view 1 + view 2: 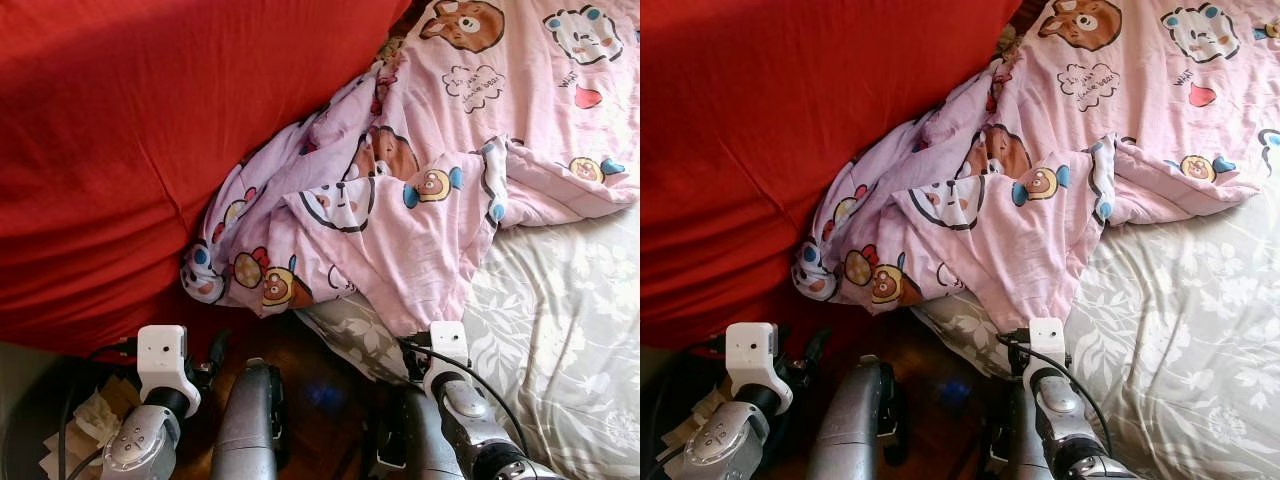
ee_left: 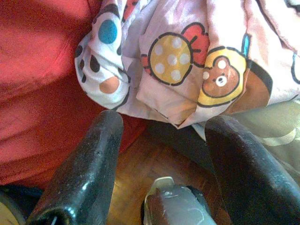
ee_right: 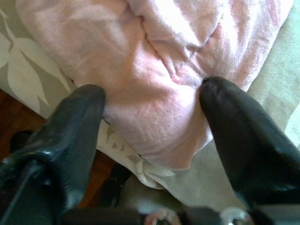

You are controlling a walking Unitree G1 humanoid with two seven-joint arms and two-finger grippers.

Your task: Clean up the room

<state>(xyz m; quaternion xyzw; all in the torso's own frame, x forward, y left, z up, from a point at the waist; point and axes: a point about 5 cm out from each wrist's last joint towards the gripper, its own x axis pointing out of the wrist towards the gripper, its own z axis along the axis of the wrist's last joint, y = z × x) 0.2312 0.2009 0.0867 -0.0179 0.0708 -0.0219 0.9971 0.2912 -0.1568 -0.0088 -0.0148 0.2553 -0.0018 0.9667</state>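
Pink cartoon-print blanket (image 1: 420,190) lies crumpled across the bed (image 1: 570,340), which has a grey leaf-pattern sheet; its bunched left end rests against a large red cushion (image 1: 130,150), and one corner hangs over the bed edge above the wooden floor (image 1: 310,390). Right hand (image 3: 152,101) is spread, fingers either side of that hanging pink corner, with fabric between them but not pinched. Left hand (image 2: 161,133) is also spread and holds nothing, poised just below the blanket's bunched end beside the red cushion, over the floor.
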